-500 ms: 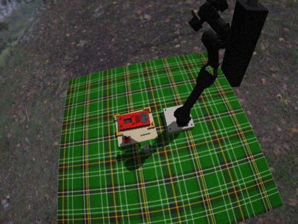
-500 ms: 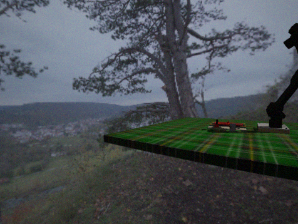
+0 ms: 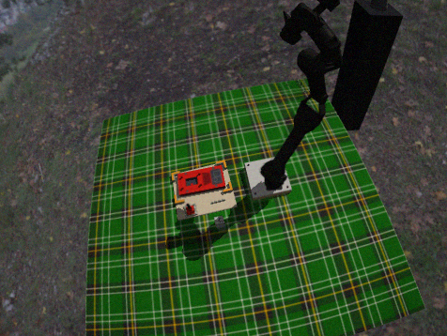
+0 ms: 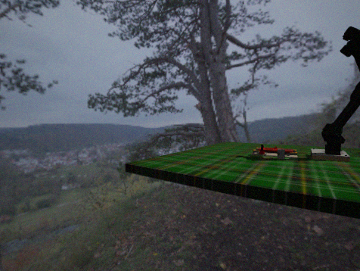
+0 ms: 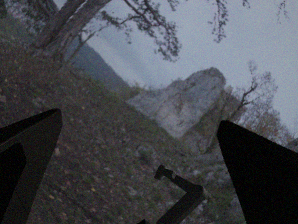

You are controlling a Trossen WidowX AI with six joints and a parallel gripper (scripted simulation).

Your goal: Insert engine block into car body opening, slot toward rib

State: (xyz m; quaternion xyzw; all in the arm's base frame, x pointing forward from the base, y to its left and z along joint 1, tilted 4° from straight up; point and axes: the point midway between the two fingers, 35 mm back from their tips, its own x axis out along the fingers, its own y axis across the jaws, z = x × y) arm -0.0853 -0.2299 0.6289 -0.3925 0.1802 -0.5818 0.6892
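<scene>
The red car body (image 3: 202, 180) lies flat on a cream board, with a dark opening (image 3: 192, 181) toward its left end and a grey panel toward its right end. A small grey block (image 3: 219, 221) (image 4: 280, 153), which looks like the engine block, stands on the cloth just off the board's front edge, outside the car body. Its slot and the rib are too small to tell. My gripper (image 3: 284, 24) (image 5: 141, 123) is raised high near the black pillar, far from both. Its fingers are wide open with nothing between them.
The cream board (image 3: 207, 206) has orange corner brackets and carries a small red and black piece (image 3: 190, 209) at its front left. The arm's white base plate (image 3: 255, 177) is right of the board. A black pillar (image 3: 368, 66) stands behind the green plaid cloth (image 3: 155, 291).
</scene>
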